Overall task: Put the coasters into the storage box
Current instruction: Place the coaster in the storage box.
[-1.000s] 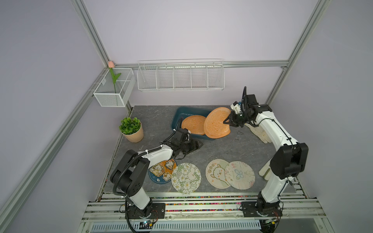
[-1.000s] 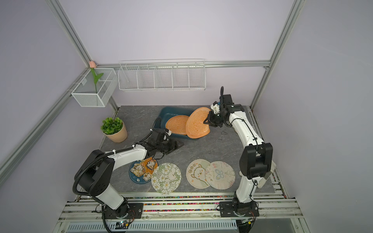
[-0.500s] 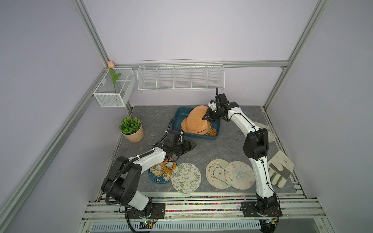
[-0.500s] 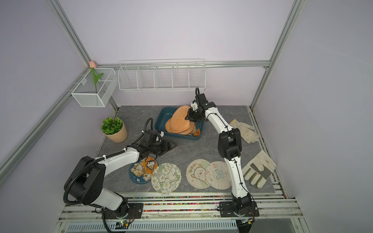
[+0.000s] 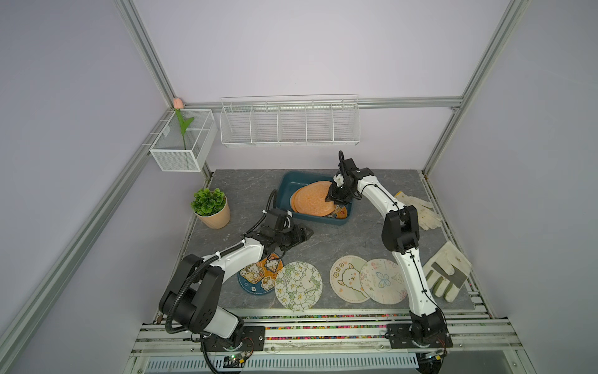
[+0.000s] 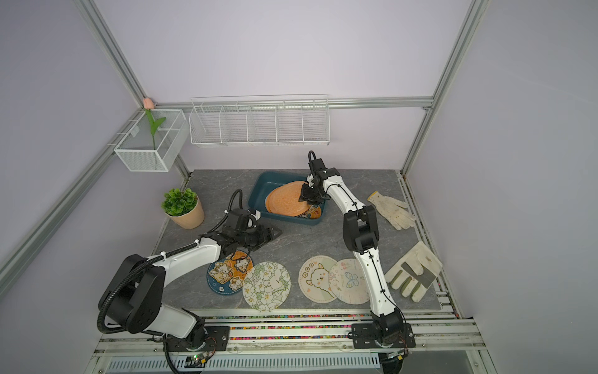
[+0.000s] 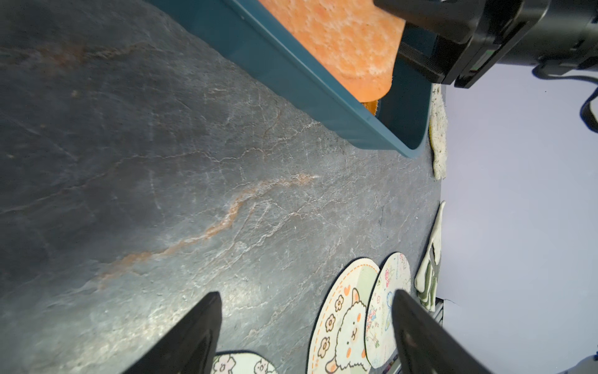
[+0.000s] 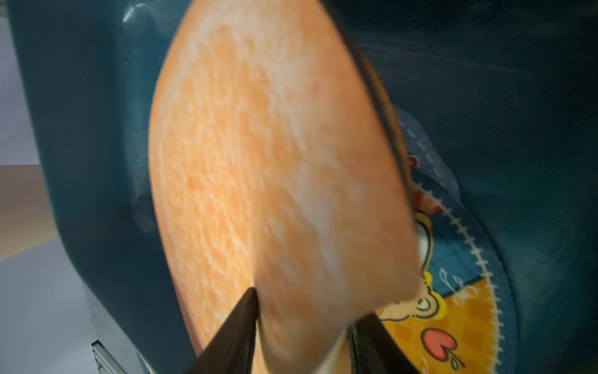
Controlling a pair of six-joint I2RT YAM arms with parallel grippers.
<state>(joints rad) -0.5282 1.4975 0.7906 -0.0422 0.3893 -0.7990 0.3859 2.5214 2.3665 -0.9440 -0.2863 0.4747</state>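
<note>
Top views, right gripper: I'm down in the storage box at 12 o'clock, tips at the orange coaster lying inside.
Top views, left gripper: spread wide, empty, mid-table.
Top views, around: printed coasters in a row at 6 o'clock, gloves at 3.
Left wrist: my fingers gape over bare table, with the box wall just ahead.
Right wrist: jaws parted, orange disc blurred between them; whether they touch it, I can't tell.
</note>
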